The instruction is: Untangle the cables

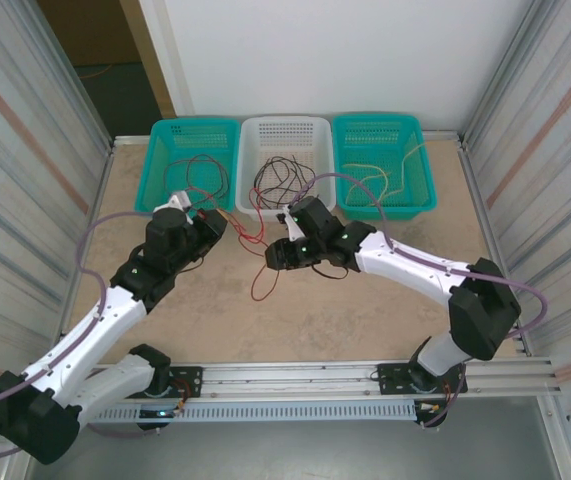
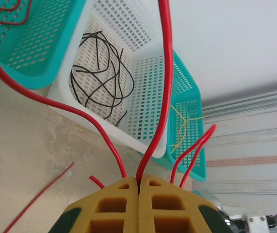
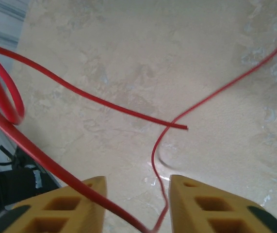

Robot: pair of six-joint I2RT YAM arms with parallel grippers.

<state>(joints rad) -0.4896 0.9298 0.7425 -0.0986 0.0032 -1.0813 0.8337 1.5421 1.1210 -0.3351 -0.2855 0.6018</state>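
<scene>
— Three baskets from above, is that right?

— Three, in a row at the far edge of the table (image 1: pixel 365 320). The left basket (image 1: pixel 197 123) is teal, the white basket (image 1: pixel 285 120) holds the black cables (image 1: pixel 283 180), and the right basket (image 1: pixel 377 118) holds the yellow cables (image 1: pixel 375 182). The red cable (image 1: pixel 255 282) trails over the table in front of the white basket, between my arms. My left gripper (image 1: pixel 223 217) sits near the left basket's near corner. My right gripper (image 1: pixel 277 254) is just before the white basket.

— And from your left wrist?

— My left fingers (image 2: pixel 114 204) are pressed flat together, with no gap. A red cable is pinched in the seam and rises straight up past the white basket. Other red strands arc away on both sides. Beyond them the black cables lie coiled in the white basket, and a yellow strand shows through the right basket's mesh.

— Is your right one gripping too?

— No. From the right wrist my fingers (image 3: pixel 201 199) stand partly apart with bare table between them. A thin red strand (image 3: pixel 154 160) runs down through that gap and a thicker one crosses by the left finger. Neither is clamped. A loose red end lies on the table just ahead.
</scene>
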